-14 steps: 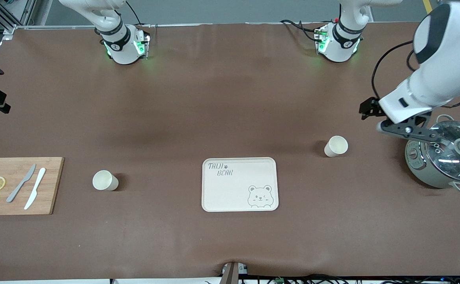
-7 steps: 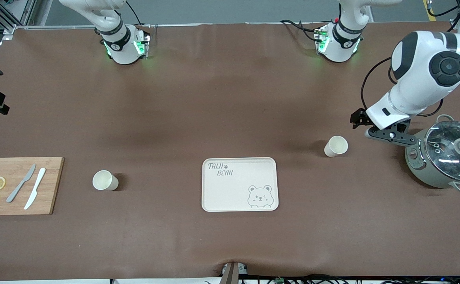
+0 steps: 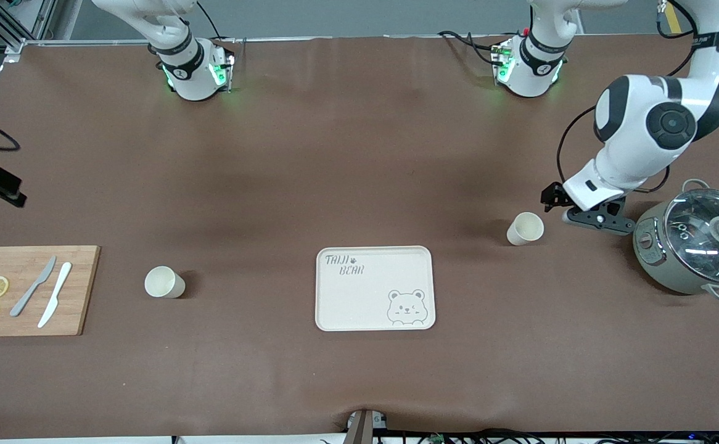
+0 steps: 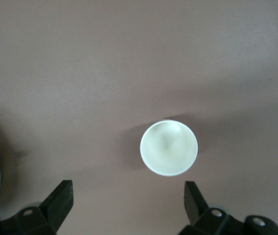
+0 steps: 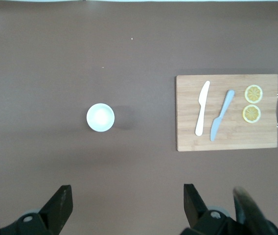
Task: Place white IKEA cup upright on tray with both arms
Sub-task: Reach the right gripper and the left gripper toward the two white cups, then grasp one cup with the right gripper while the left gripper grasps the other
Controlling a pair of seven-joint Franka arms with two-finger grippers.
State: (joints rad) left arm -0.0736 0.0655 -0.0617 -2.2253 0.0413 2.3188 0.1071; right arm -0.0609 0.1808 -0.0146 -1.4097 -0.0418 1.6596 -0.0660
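Front view: left gripper (image 3: pixel 581 213) over brown desk (image 3: pixel 335 154), beside upright white cup (image 3: pixel 525 228), fingers apart. Second white cup (image 3: pixel 164 282) beside wooden board (image 3: pixel 82 290). Cream rectangular bear tray (image 3: pixel 375 288) between cups. Right gripper (image 5: pixel 124 208) high, fingers apart.

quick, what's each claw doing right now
Left claw: open, holding nothing, above the cup near the pot.
Right claw: open, holding nothing, high over the other cup.

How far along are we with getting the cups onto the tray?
Nothing is placed yet: the tray is bare. In hand: the left gripper, jaws open, hovers by one cup. The right gripper, jaws open, is high over the other cup. Both grasps and placements remain.
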